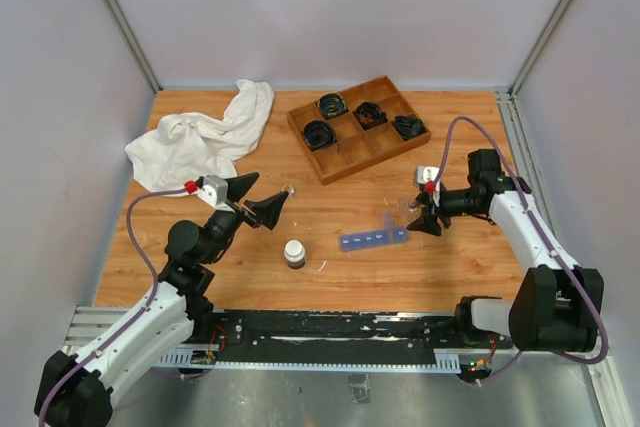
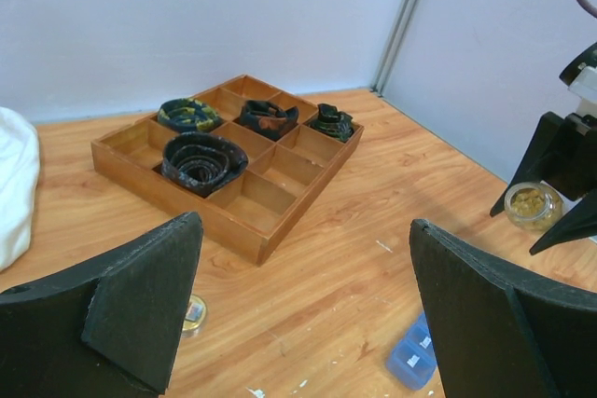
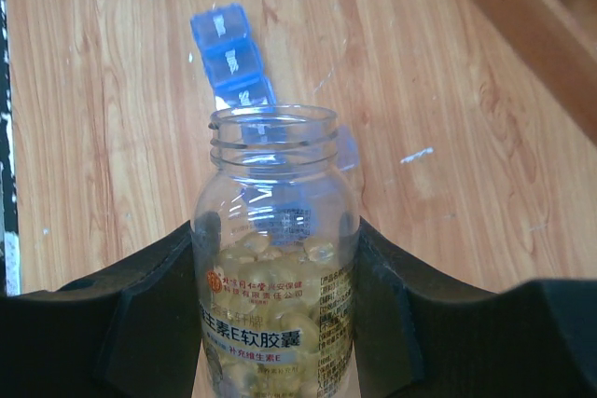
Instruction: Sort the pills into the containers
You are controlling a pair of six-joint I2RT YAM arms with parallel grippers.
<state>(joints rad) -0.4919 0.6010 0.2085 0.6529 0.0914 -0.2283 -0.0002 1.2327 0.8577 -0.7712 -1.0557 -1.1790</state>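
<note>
Open capsule bottle held beside the pill organizer, ready for pouring.
Nearest, the right gripper [image 3: 280, 323] was clamped on a clear uncapped bottle [image 3: 275, 184] with the yellow softgel pills [image 3: 266, 253] inside. The blue organizer strip [image 3: 229, 53] lay just beyond its mouth. In my judgement, a good pour needed a slow tilt with the mouth aligned on one compartment. The left gripper [image 1: 262, 197] hung spread wide and held nothing. Farther back stood the wooden tray [image 1: 345, 162].
</note>
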